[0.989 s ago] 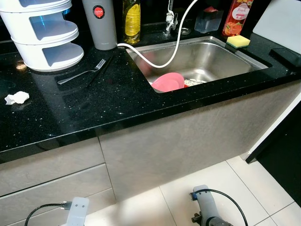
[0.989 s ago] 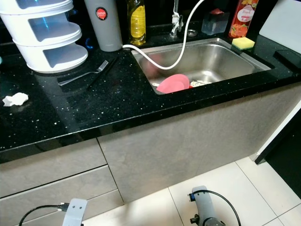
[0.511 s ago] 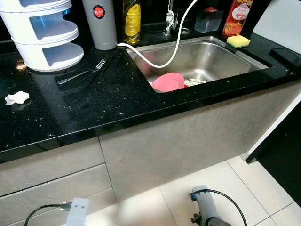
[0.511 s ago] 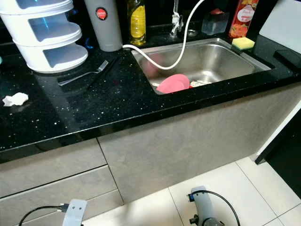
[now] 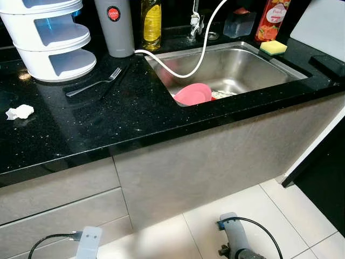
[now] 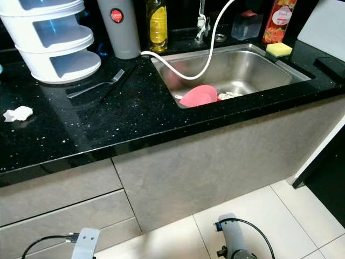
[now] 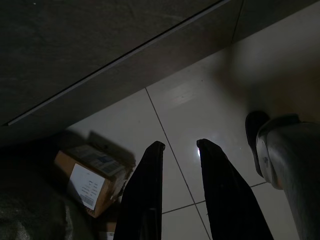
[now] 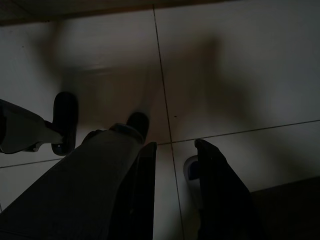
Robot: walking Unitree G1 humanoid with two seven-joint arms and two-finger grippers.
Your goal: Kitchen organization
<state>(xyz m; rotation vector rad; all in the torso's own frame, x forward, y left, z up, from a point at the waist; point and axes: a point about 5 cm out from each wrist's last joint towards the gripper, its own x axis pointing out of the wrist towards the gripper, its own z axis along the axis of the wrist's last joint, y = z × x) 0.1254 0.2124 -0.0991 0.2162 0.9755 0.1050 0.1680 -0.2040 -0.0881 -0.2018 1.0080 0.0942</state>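
A black speckled table [image 5: 135,116] is seen from above, with a steel sink [image 5: 237,67] set into it as the reference landmark. Inside the sink, against its front wall, a pink bowl [image 5: 192,94] is lying tilted, with pale scraps just to the right of it. A white hose [image 5: 200,53] is draped from the tap behind the sink, down into the basin and out over the sink's left rim. On the table left of the sink a metal fork [image 5: 95,83] is lying flat, tines toward the sink. Further left of the sink a white tiered container [image 5: 51,46] is standing, and a crumpled white tissue [image 5: 19,112] is lying well apart from the fork, far left of the sink. Behind the sink's left corner a grey canister [image 5: 115,27] and a yellow oil bottle [image 5: 151,22] are upright. On the sink's right rear corner a yellow sponge [image 5: 273,47] is resting, with a red bottle [image 5: 271,19] behind it.

Both arms are hanging low, well below the sink, above the tiled floor [image 5: 248,210]. The left gripper [image 7: 179,146] is seen over the floor with its fingers [image 7: 147,190] spread apart, holding nothing; a cardboard box [image 7: 92,180] is noted beside them. The right gripper [image 8: 174,145] is likewise over the floor, fingers [image 8: 215,185] parted and empty.
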